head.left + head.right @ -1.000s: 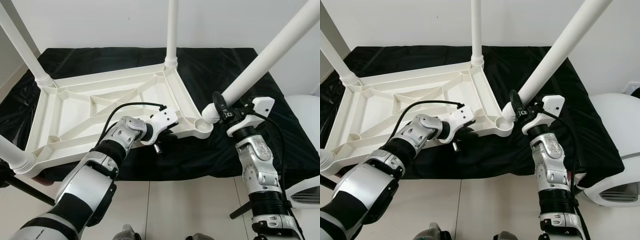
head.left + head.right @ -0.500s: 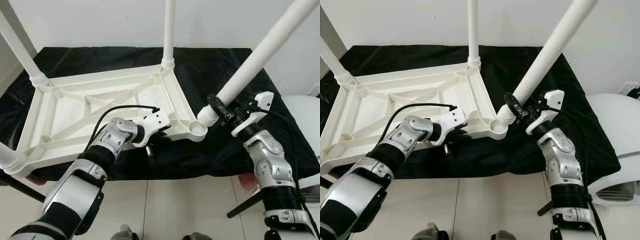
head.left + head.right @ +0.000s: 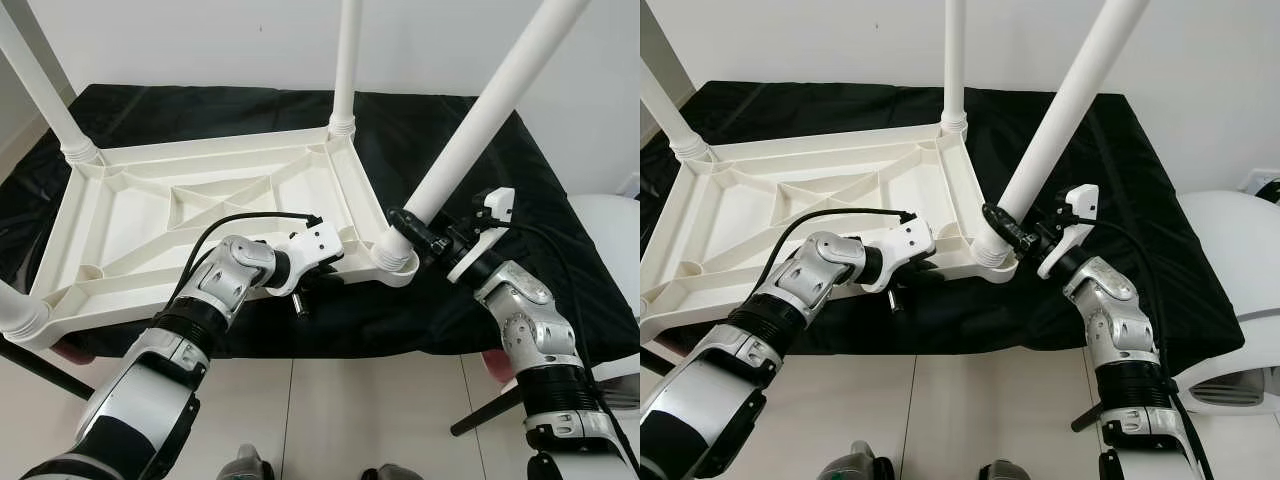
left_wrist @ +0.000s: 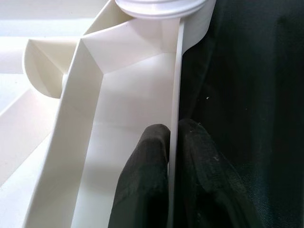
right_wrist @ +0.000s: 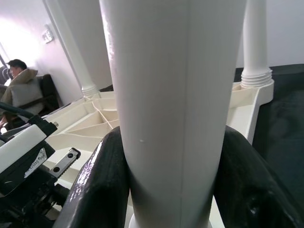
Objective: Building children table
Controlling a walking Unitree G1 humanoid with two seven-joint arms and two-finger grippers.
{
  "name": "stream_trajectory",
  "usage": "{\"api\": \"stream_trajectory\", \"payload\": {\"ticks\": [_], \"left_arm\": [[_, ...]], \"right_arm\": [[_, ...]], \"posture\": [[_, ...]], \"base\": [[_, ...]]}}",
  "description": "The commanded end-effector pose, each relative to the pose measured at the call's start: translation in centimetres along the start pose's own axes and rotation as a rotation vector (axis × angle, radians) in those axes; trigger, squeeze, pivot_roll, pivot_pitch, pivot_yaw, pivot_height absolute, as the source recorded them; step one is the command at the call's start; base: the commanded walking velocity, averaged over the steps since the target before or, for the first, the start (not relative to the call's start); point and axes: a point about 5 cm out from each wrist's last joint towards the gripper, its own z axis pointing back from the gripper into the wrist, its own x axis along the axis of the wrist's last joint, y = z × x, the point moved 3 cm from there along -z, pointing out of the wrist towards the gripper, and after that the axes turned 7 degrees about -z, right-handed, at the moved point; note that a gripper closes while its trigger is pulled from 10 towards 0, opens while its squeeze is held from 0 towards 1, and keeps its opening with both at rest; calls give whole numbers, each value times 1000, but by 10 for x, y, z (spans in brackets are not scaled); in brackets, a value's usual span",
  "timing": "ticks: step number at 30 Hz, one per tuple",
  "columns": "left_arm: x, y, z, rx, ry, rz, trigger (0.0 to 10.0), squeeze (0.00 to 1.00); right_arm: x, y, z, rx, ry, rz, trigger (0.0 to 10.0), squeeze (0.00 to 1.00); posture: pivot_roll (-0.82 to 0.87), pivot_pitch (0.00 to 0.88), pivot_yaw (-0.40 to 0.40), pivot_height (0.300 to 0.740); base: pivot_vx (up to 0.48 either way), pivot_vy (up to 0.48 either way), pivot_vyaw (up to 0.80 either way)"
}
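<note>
A white plastic table top (image 3: 150,215) lies upside down on a black cloth, with legs standing in its two far corners and in the near left one. My left gripper (image 3: 322,276) is shut on the near rim (image 4: 176,80) of the table top, one finger on each side of the thin wall. My right gripper (image 3: 415,235) is shut on the fourth white leg (image 3: 480,120), just above its threaded end. That leg leans up to the right, and its end sits at the near right corner socket (image 3: 392,270).
The black cloth (image 3: 470,160) covers a low platform that ends just past the table top at the front. Pale tiled floor (image 3: 370,400) lies below. A white rounded object (image 3: 610,215) stands at the right. A seated person (image 5: 21,80) is far behind.
The tilted leg's lower end has moved left into the near right corner socket, carried by my right gripper. My left gripper stays clamped on the rim. The camera shifted a little.
</note>
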Motion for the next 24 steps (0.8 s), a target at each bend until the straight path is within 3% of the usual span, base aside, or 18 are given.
{"api": "stream_trajectory", "payload": {"ticks": [1,7,14,24], "left_arm": [[3,8,7,47,-12,-3,10000,0],[7,7,8,54,-16,-6,10000,0],[9,5,9,56,-19,-10,10000,0],[12,7,11,69,-20,-15,10000,0]], "right_arm": [[-2,0,-1,19,28,-8,10000,0],[-5,-4,2,22,64,2,10000,0],[-11,-20,14,-31,150,42,10000,0],[-16,-23,17,-31,197,67,10000,0]], "posture": [[-7,6,4,740],[-9,7,4,740],[-11,6,6,740],[-11,12,7,740]], "base": [[0,0,0],[0,0,0],[0,0,0],[0,0,0]]}}
